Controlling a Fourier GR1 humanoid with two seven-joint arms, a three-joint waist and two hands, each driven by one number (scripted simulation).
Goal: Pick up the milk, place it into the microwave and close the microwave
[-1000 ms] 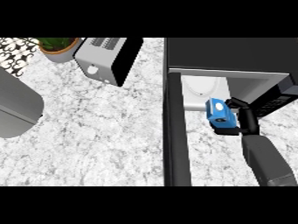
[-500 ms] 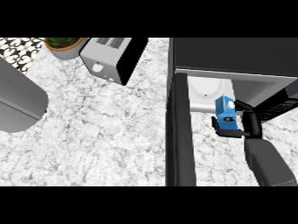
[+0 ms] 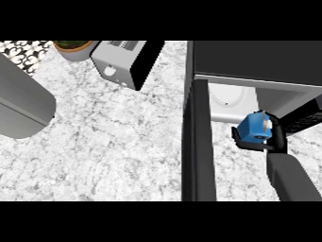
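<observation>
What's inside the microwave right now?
Only a pale round turntable shows in the microwave cavity. The milk, held by the right hand, sits at its opening. The cavity's back is hidden under the top.

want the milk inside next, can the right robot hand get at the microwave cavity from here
Probably yes: the right robot hand, curled round the milk, sits at the cavity mouth, and the door stands open at its left.
</observation>
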